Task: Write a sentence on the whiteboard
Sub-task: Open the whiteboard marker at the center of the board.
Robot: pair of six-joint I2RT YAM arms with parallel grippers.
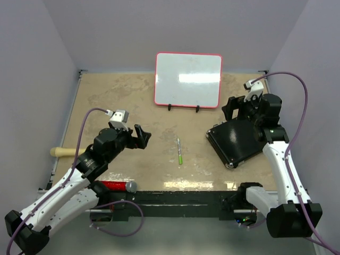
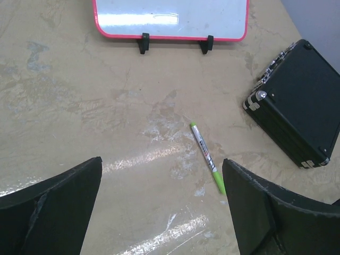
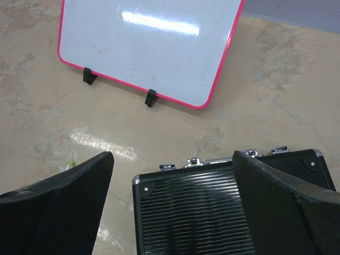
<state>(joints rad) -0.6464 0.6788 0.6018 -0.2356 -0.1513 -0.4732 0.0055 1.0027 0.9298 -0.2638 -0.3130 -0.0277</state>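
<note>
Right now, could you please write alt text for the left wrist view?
A green-and-white marker lies on the beige table, seen between the open fingers of the left gripper. Beyond it the red-rimmed whiteboard stands on two small black feet, with a black case at the right edge.

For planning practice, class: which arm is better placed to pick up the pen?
Probably left: the left gripper, open, is nearer the pen and faces it; the right gripper is by the black case, farther off.
</note>
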